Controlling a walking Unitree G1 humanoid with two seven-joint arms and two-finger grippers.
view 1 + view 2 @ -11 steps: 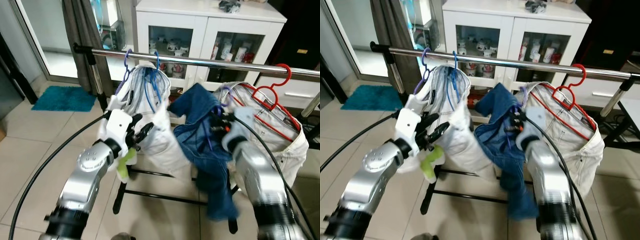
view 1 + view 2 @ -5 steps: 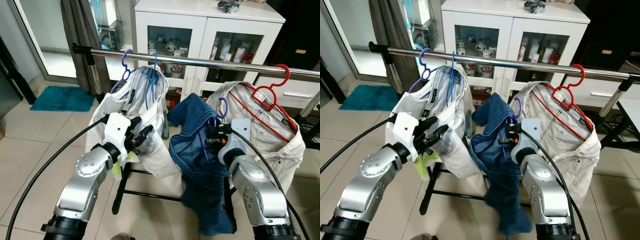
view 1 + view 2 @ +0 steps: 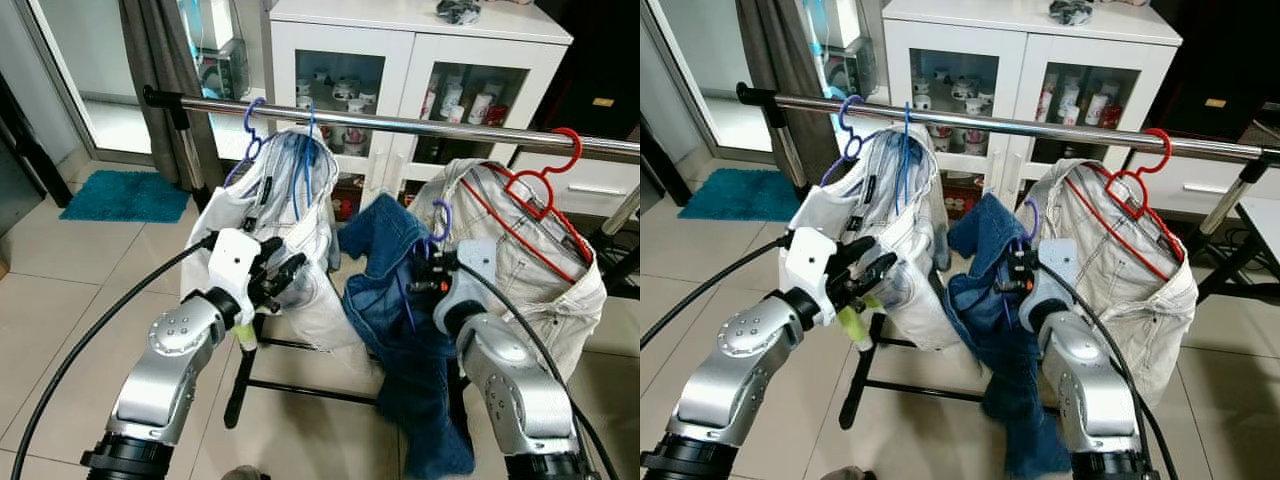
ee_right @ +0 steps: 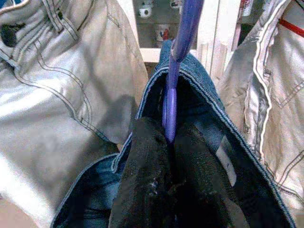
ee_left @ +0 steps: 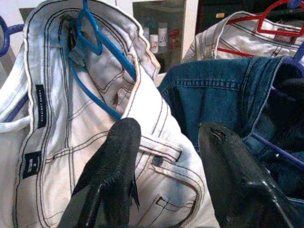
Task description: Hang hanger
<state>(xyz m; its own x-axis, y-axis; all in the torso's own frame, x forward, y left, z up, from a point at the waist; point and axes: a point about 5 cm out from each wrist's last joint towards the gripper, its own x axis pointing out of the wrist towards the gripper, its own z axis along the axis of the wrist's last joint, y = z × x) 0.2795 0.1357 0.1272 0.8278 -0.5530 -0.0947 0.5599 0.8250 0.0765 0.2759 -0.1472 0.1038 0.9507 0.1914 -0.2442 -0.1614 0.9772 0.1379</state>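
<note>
1. The right gripper (image 3: 1016,272) was clamped on the stem of the purple hanger (image 4: 176,71) carrying the blue jeans (image 3: 990,300). It held them below the rail (image 3: 400,124), in the gap between the white garments, with the hook (image 3: 441,213) not yet over the bar.
2. The left gripper (image 3: 283,276) hung just below the rail by the white jeans (image 5: 95,118), its jaws apart and holding nothing, fingertips (image 5: 124,135) close to the cloth.
3. Risk, as I judged it: the hook sat well under the rail, so a short lift would miss the bar. The heavy denim dragging to one side could twist the thin stem in the pinch and turn the hook away.
4. Another risk: the gap on the rail was narrow, and the rising hanger could snag the red hanger (image 3: 545,180) or the neighbouring cloth.
5. Count: one rail; four hangers in all, three hooked on the rail (purple, blue, red) and one held; one pair of blue jeans; about three pale garments, though folds hid the exact number.
</note>
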